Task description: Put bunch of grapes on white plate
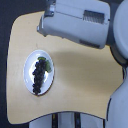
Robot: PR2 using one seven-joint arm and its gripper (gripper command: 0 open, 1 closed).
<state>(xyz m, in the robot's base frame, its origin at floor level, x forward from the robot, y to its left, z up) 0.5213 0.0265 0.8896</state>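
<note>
At the exterior view's left, the pale wooden worktop (80, 75) starts with a rounded corner and runs across most of the picture, its far edge curving away toward the lower right. Near that left side sits the white plate (28, 79), oval, glossy and rimmed, lying flat on the wood. The bunch of grapes (38, 76) lies on the plate, inside the rim: a long narrow cluster of dark purple-black fruit running lengthwise down the plate, with a green leaf (45, 63) at its upper end, toward the plate's upper right rim. The cluster is shorter than the plate is long and appears to rest wholly on the white surface.

Further right and higher, the robot's grey arm (75, 22) reaches across the top of the worktop, well apart from the plate and touching neither it nor the fruit. Its blunt left end may be where the claw sits, but the view is too blurred to make out fingers, so I cannot tell whether it is released or clenched. At the exterior view's right edge stands the robot's pale body (120, 30).
</note>
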